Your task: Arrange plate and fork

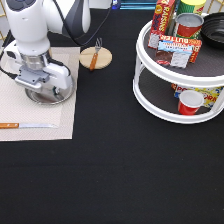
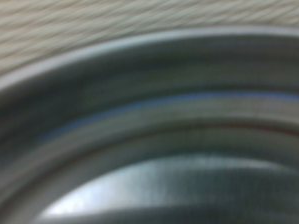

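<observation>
Where the knife [image 1: 27,125] lies along the placemat's [image 1: 15,107] near edge, you see just beyond it the plate [image 1: 46,95] resting on that mat. Your end effector [image 1: 42,86] sits right down on the plate; I cannot tell its opening. Farther back, the fork [image 1: 94,54] lies across the wooden coaster [image 1: 102,60] on the black worktop [image 1: 115,170].

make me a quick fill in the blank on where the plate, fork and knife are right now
1. The plate lies on the beige ____.
2. The fork rests on the round wooden ____.
3. The tool sits directly over the ____.
4. The knife has an ____ handle.

Missing words: placemat; coaster; plate; orange
</observation>
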